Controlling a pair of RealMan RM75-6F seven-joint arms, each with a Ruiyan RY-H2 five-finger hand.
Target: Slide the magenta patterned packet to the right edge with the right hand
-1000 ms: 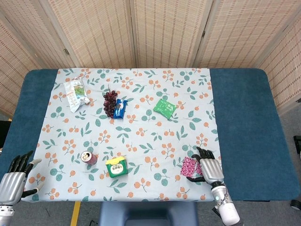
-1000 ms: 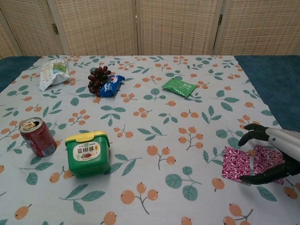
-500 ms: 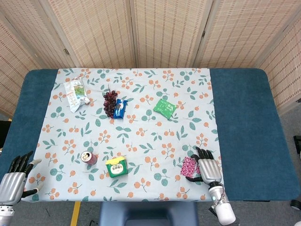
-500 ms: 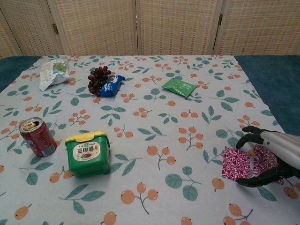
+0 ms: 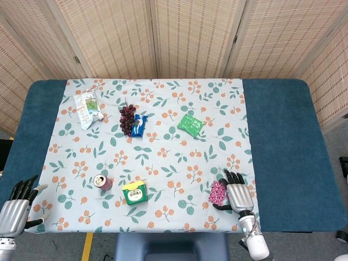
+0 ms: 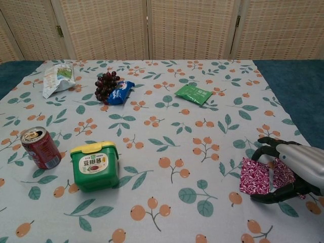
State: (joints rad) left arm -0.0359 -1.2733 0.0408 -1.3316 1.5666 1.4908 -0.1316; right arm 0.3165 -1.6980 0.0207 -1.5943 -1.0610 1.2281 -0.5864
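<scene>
At the lower right of both views, the right hand (image 6: 296,169) arches over the magenta patterned packet (image 6: 254,177), dark fingers (image 6: 268,196) curled around it on the tabletop (image 5: 283,136). Only the head view shows the left hand (image 5: 15,209) at the lower left, fingers spread and holding nothing. A floral cloth (image 5: 163,157) covers the blue tabletop; woven screens (image 5: 190,38) stand behind.
</scene>
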